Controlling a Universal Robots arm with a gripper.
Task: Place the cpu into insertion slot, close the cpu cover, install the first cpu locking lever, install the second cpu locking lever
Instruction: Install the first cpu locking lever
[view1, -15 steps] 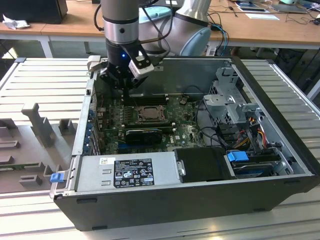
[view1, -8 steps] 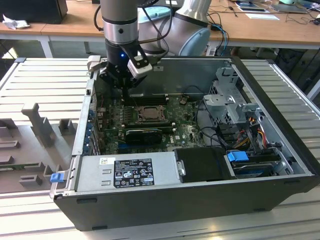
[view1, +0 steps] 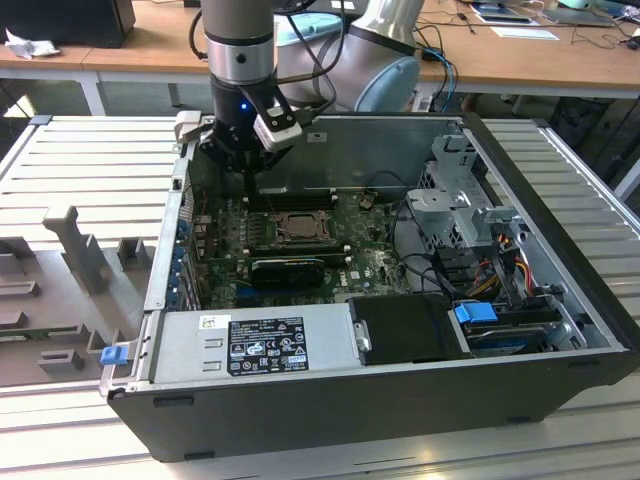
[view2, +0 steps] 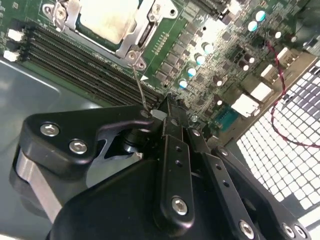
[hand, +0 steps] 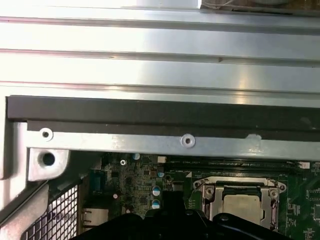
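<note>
One open computer case (view1: 380, 400). One motherboard (view1: 350, 255). One cpu (view2: 107, 17) seated in one insertion slot (view1: 300, 228), under one cpu cover (view2: 135, 37). One thin wire lever (view2: 139, 87), running toward 5 o'clock from cover corner in second wrist view. Four long black memory slots (view2: 75, 62), side by side. One gripper (view2: 167, 112). One power supply (view1: 265, 342) at 6 o'clock of slot in exterior view. One blue latch (view1: 113, 353). Two blue-topped capacitors (hand: 156, 197) in first wrist view.

Bright, even overhead light; glare whitens the ribbed metal panel (hand: 160, 45) in the first wrist view; the case interior (view1: 300, 240) lies shadowed, perhaps slightly soft.
</note>
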